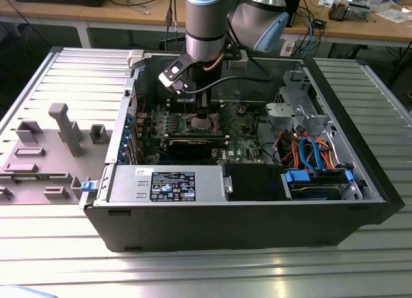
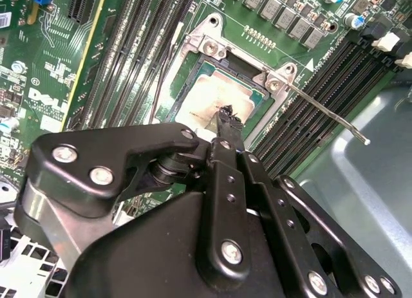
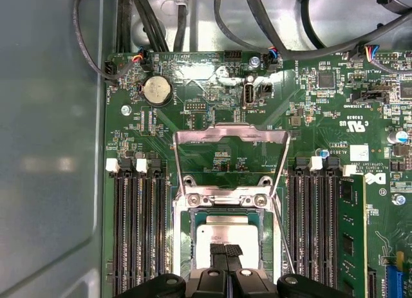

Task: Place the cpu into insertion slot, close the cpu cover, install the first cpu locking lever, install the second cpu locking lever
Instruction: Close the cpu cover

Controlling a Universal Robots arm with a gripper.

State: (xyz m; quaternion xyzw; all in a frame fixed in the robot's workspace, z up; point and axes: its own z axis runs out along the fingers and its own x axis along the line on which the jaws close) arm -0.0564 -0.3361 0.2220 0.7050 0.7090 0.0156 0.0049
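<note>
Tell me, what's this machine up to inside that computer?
A robot arm is reaching into an open computer case lying on its side. Its gripper, fingers together, is right over the cpu, which sits in the insertion slot on the green motherboard. The cpu cover is swung up and open, and a thin locking lever sticks out unlatched, so the chip is placed but not yet locked in.
</note>
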